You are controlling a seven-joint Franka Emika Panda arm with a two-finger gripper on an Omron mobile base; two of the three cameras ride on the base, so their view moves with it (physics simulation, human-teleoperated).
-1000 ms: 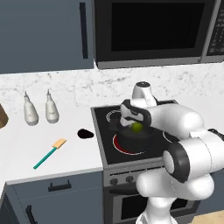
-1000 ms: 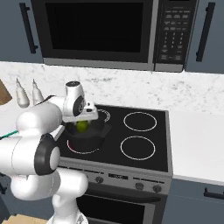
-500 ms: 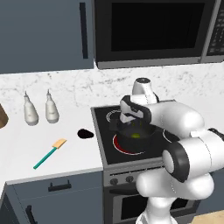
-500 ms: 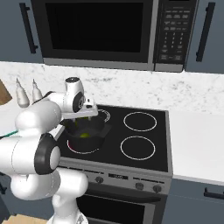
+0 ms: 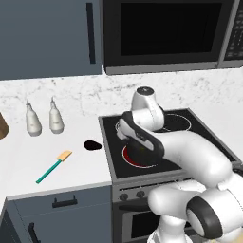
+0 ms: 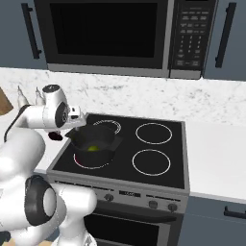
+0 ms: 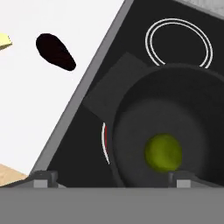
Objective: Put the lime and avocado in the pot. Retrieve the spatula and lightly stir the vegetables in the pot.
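Lime (image 7: 163, 152) rests inside pot (image 7: 131, 131); gripper (image 7: 111, 177) fingers spread, empty, above it. Avocado (image 7: 55, 52) lies on table (image 7: 26, 109).

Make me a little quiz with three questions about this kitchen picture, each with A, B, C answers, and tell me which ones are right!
1. Where is the lime?
A. inside the pot
B. on the white counter
C. in the microwave

2. What colour is the spatula's handle?
A. red
B. teal
C. black

3. How do the jaws of the gripper stand?
A. shut on the lime
B. shut on the avocado
C. open, holding nothing

Answers:
1 A, the yellow-green ball lies on the pot's dark bottom.
2 B, a long teal stick lies on the counter with a tan blade.
3 C, the tips stand wide apart above the pot; the avocado lies beside the stove.
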